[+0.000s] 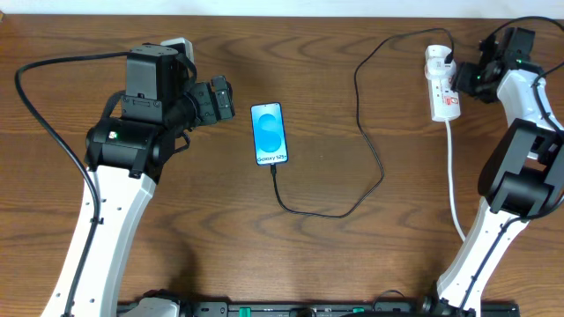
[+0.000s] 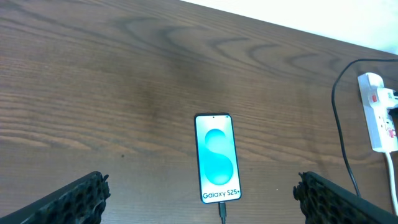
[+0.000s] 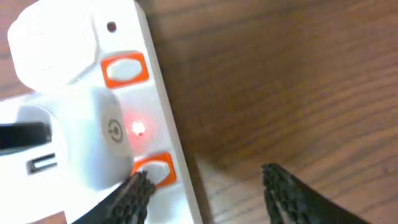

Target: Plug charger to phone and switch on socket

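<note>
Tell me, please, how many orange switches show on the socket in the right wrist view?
2. One switch sits near the socket's upper end; the other is lower, below the lit red lamp, by the right gripper's fingertip. More may lie outside the frame.

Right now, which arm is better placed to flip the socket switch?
Right. Its gripper is at the socket, one finger by the lower switch. The left gripper hangs open beside the phone, far from the socket.
</note>
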